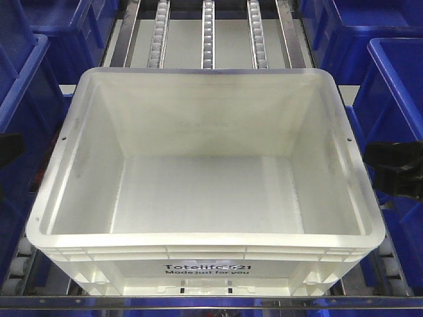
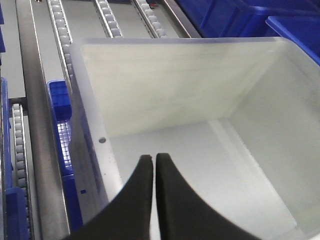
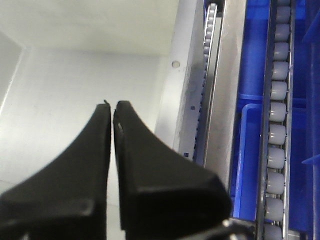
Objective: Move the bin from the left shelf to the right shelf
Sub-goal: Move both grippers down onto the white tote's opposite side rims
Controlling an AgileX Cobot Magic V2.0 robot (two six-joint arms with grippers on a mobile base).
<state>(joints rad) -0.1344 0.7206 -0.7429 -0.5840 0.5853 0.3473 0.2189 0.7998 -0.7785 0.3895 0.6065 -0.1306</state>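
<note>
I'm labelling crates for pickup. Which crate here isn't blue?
The large white bin in the middle, printed Totelife 521; the crates either side are all dark blue.

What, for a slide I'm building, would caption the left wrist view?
Left pincer, shut and empty, poised beside the open white bin, roller rails running beyond it.

White bin (image 1: 119, 269), near outer wall, under the rim: black print (image 1: 207, 267) reads "Totelife 521", the digits partly washed out by glare. Smaller black line just beneath it reads "Made just for you".
</note>
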